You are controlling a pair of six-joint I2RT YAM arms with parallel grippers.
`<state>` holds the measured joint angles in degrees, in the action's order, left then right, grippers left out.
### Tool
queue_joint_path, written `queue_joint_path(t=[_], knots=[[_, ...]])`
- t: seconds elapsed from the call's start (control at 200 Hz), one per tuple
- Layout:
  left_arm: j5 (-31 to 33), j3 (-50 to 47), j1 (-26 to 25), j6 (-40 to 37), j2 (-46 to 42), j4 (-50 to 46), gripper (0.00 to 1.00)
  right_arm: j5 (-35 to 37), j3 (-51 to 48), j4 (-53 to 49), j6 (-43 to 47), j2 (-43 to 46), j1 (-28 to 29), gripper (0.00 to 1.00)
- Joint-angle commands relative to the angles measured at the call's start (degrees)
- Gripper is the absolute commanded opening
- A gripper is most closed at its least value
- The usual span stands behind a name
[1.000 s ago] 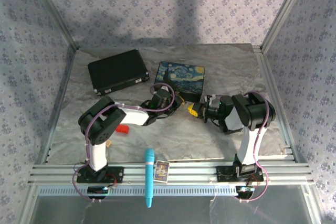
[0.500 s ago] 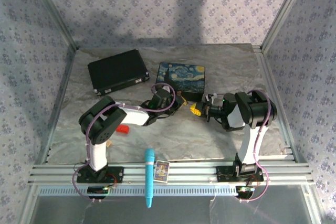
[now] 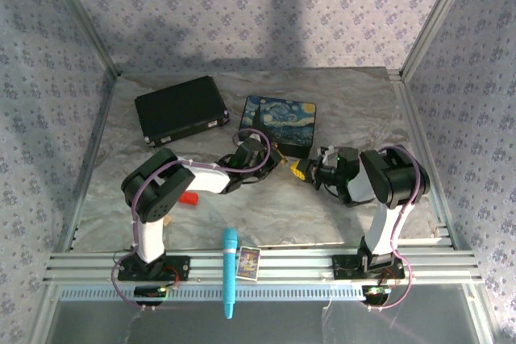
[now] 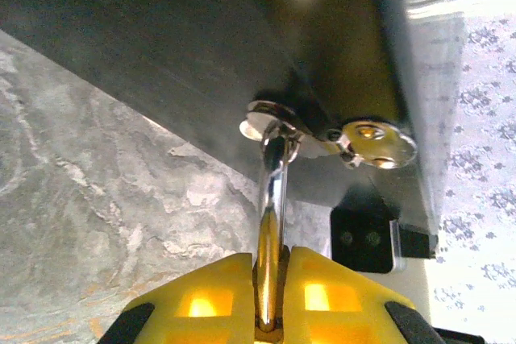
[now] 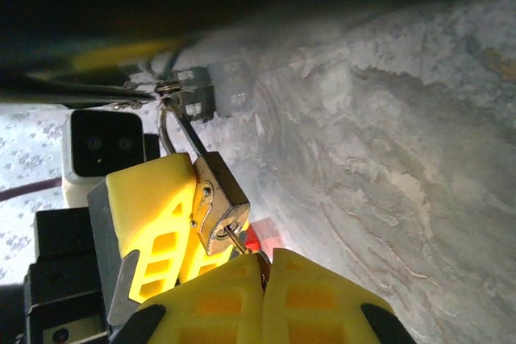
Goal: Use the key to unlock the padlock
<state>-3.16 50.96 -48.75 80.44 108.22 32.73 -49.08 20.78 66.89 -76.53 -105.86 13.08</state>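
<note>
We find no word, number or brand that we can read anywhere. The small card [image 3: 249, 263] on the near rail [image 3: 322, 264] carries a print, too small to make out.

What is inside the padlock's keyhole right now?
The thin metal stem of a key goes into the padlock from below. The right gripper, shut, covers the key's head. The tip is hidden inside the lock body.

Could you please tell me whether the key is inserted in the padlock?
Yes, the key runs as a thin shaft from the right fingers into the bottom of the padlock.
</note>
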Motion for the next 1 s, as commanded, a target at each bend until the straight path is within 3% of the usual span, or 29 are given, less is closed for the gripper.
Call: queue_joint_path(t=[0.0, 0.28, 0.405, 0.5, 0.7, 0.994], knots=[[-1.26, 2.84, -4.29, 0.19, -0.31, -1.38, 0.0, 4.14, -0.65, 6.67, -1.65, 2.21, 3.46, 0.0], [-0.13, 4.28, -5.19, 1.14, -0.13, -2.41, 0.0, 8.0, -0.16, 7.36, -2.15, 2.44, 7.89, 0.0], [-0.09, 4.65, -5.35, 1.45, -0.03, -2.94, 0.0, 8.8, 0.09, 11.74, -7.06, 1.88, 9.49, 0.0], [-1.5, 4.97, -5.57, 1.62, 0.39, -1.96, 0.0, 8.9, 1.11, 8.86, -5.98, 3.38, 9.96, 0.0], [-2.56, 2.74, -5.57, 1.63, -0.67, 0.94, 0.0, 2.02, 0.91, 6.07, -2.96, 1.51, 2.78, 0.0], [-2.91, 1.95, -4.58, 2.24, 0.22, 2.04, 0.0, -3.52, -3.03, 0.77, 2.01, 0.37, -2.07, 0.0]])
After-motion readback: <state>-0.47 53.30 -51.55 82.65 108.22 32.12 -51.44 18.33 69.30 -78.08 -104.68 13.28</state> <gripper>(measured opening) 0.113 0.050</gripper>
